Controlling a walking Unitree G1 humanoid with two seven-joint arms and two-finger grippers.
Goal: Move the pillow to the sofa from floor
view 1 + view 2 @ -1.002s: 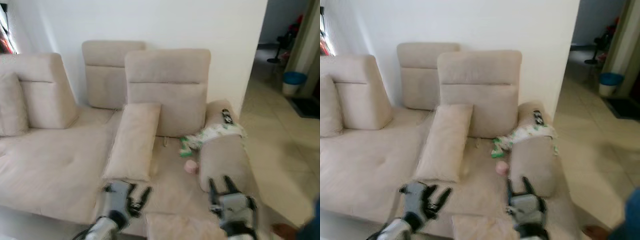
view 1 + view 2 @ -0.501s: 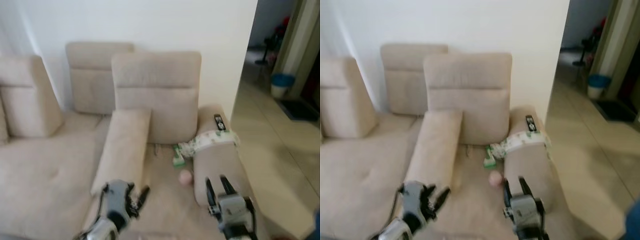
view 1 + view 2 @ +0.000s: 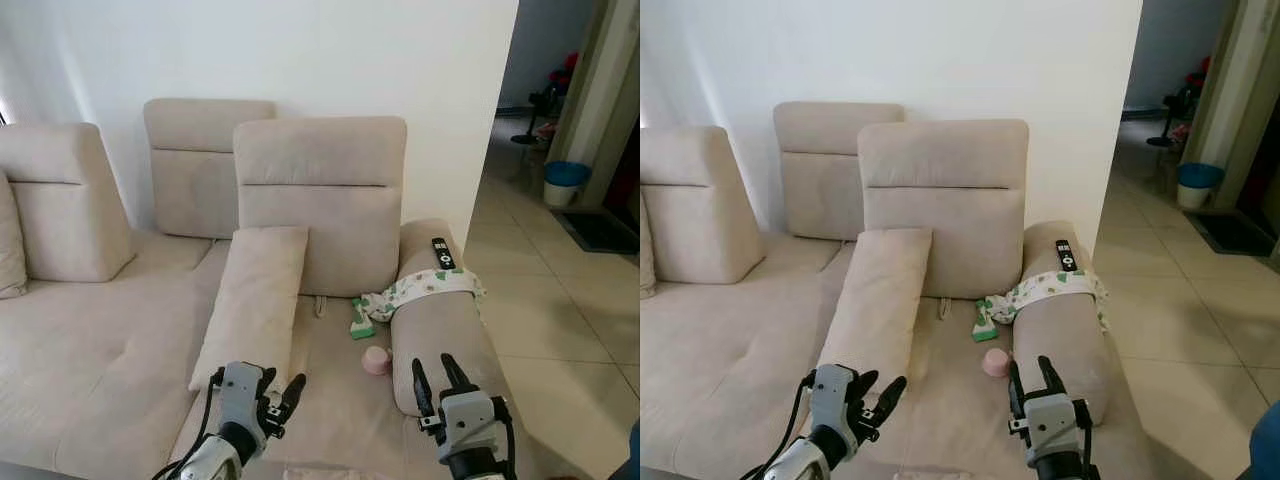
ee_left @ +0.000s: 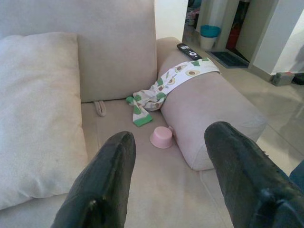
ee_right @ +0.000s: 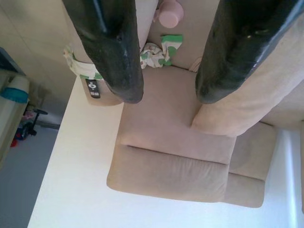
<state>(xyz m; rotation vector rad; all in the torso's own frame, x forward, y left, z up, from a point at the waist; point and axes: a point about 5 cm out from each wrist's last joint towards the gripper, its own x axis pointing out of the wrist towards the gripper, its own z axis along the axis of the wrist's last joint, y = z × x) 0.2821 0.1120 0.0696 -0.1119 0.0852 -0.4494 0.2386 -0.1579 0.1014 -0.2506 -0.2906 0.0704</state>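
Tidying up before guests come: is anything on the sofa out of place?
Yes. A patterned cloth hangs over the armrest, a remote lies on top of it, and a pink cup sits overturned on the seat.

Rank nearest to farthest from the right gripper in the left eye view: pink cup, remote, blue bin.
From the right gripper:
1. Pink cup, on the seat just ahead, toward the robot's left.
2. Remote, farther up on the sofa armrest.
3. Blue bin, far off in the doorway, right.

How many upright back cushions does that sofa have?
3: one at the robot's far left, one against the wall, one in front, beside the armrest. More may lie outside the picture.
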